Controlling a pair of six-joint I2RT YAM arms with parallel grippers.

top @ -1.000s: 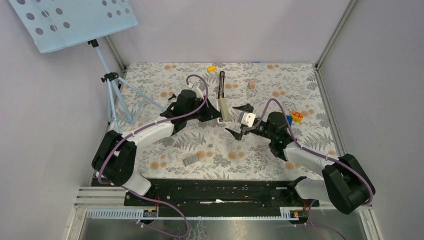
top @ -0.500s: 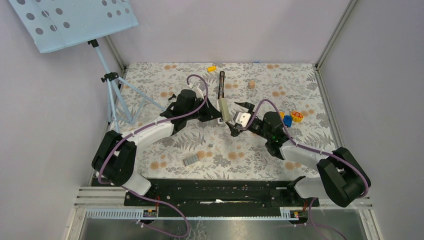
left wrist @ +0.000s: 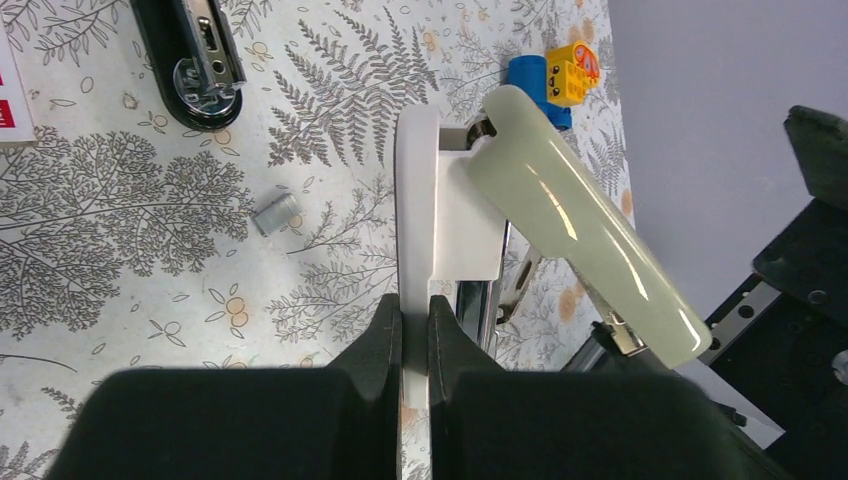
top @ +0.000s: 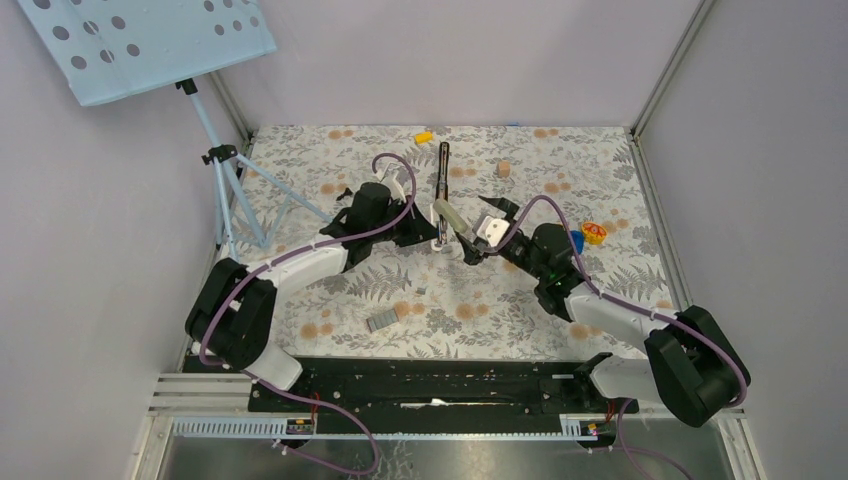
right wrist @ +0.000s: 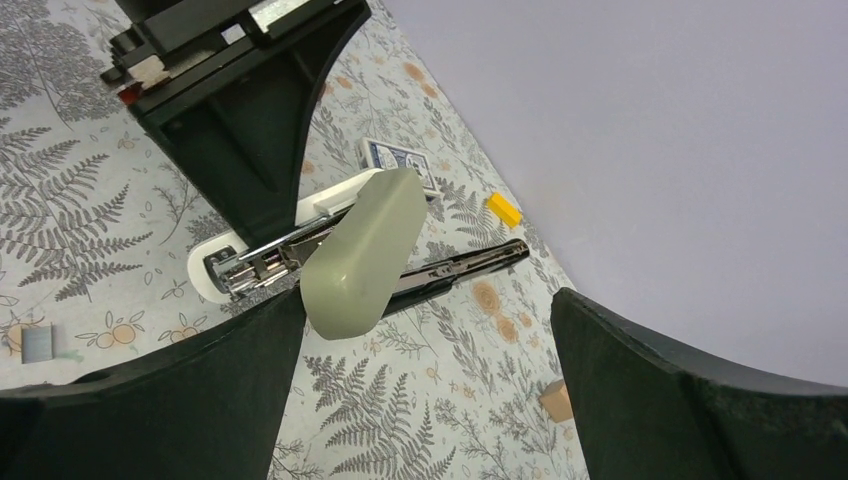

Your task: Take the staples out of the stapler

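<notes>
stapler (top: 443, 168): black, lying flat at the far middle of the table (top: 600, 180), ungripped | staples (top: 422, 291): tiny strip nearer the bases | left gripper (left wrist: 415, 300): pinched on the white base of a green-topped stapler (left wrist: 580, 230), lid raised | right gripper (right wrist: 425, 300): spread wide, facing that lid, holding nothing

On the tabletop (top: 620, 170) the stapler (top: 443, 168) lies lengthwise at far centre, the brick (top: 424, 137) just behind it to the left, the peg (top: 504, 168) to its right. Before its near end the other stapler (top: 449, 213) is held by its base edge in the left pincer (left wrist: 415, 310), with the right pincer (right wrist: 428, 298) just to its right. The staples (left wrist: 275, 213) lie in front of the two staplers (touching neither). The box (right wrist: 398, 160) lies behind the left pincer, the toys (top: 590, 235) farther right than the right pincer, the block (top: 383, 321) front-left of centre, the tripod (top: 228, 175) at the left edge.
</notes>
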